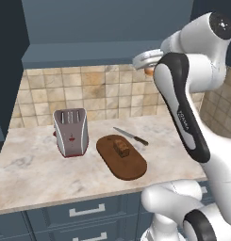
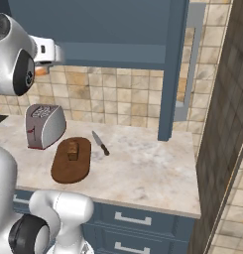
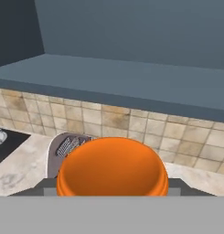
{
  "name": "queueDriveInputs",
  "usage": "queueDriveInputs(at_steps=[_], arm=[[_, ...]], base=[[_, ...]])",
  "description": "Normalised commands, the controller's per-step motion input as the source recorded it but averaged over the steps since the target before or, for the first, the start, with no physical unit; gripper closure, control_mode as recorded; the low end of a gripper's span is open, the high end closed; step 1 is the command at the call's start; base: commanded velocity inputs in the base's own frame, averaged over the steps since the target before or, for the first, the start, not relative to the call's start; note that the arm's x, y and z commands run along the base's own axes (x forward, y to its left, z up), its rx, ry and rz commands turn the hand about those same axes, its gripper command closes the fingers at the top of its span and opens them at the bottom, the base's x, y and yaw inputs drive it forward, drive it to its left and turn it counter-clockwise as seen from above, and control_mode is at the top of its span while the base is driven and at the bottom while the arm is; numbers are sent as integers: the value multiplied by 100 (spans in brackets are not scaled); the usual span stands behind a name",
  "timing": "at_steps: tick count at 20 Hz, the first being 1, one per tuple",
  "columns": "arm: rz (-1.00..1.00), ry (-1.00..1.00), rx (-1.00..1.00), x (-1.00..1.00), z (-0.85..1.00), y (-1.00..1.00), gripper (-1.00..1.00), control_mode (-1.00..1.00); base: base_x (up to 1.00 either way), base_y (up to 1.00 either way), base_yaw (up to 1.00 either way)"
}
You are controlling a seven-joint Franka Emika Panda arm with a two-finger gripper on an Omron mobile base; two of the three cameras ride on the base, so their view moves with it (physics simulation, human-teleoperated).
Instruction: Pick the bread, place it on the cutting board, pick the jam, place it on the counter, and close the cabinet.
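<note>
The end effector (image 1: 150, 66) is clamped on the jam (image 3: 112, 167), high by the cabinet (image 1: 107, 28); the tabletop (image 1: 37, 172) lies straight below, bare left of the toaster (image 1: 70, 132).

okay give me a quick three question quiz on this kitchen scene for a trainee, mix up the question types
1. True or false: the bread lies on the cutting board.
2. Which thing does the gripper hold? A) the knife B) the jam C) the toaster
3. Fill in: the knife lies on the counter between the cutting board and the open cabinet's ______.

Key:
1. True.
2. B: the orange jam sits between the fingers, up in front of the cabinet, with the toaster below.
3. Door.
</note>
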Motion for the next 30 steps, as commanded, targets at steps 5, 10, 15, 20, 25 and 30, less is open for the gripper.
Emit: queueDriveInputs(at_steps=[5, 10, 15, 20, 25, 30], arm=[[0, -2, 0, -46, -21, -28, 100, -100], [0, 0, 0, -36, -26, -22, 100, -100], [-1, 0, 0, -21, -23, -18, 100, -100], [-4, 0, 0, -20, -17, -26, 100, -100], [-6, 0, 0, -15, -14, -27, 100, -100], [-6, 0, 0, -9, -13, -31, 100, -100]], base=[[0, 0, 0], [0, 0, 0], [0, 0, 0], [0, 0, 0], [0, 0, 0], [0, 0, 0]])
